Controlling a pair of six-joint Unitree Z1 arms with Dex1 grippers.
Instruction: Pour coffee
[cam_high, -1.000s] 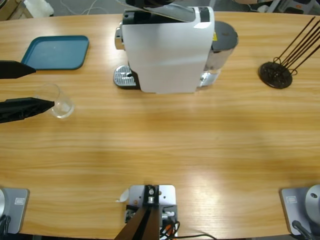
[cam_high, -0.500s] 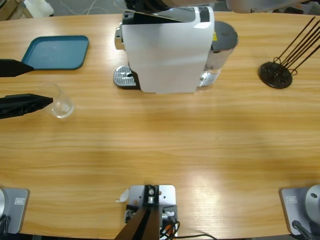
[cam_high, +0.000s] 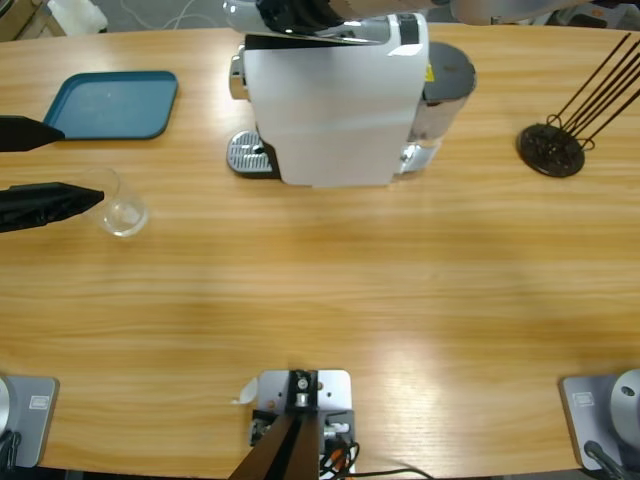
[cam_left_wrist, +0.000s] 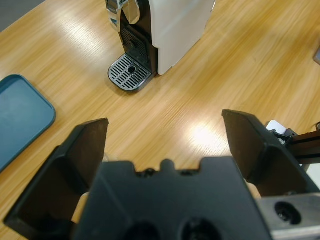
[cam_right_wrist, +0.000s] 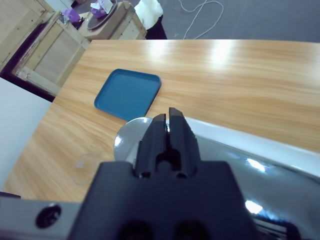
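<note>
A white coffee machine (cam_high: 335, 100) stands at the table's far middle, with its metal drip tray (cam_high: 250, 155) on its left side. An empty clear glass (cam_high: 122, 207) stands left of it. My left gripper (cam_high: 85, 168) comes in from the left edge and is open; its nearer jaw tip overlaps the glass's left rim. In the left wrist view this gripper (cam_left_wrist: 165, 120) faces the machine (cam_left_wrist: 170, 25) and drip tray (cam_left_wrist: 130, 75), and the glass is hidden. My right gripper (cam_right_wrist: 167, 125) is shut, just above the machine's shiny lid (cam_right_wrist: 235, 165), holding nothing.
A blue tray (cam_high: 112, 104) lies at the far left, also seen as the blue tray (cam_right_wrist: 127, 95) in the right wrist view. A black stand with thin rods (cam_high: 552, 148) sits at the right. Wooden crates (cam_right_wrist: 60, 45) stand beyond the table's end.
The right arm has come in along the top edge over the machine, moving down. The left gripper's nearer jaw has shifted slightly back at the glass's rim.
</note>
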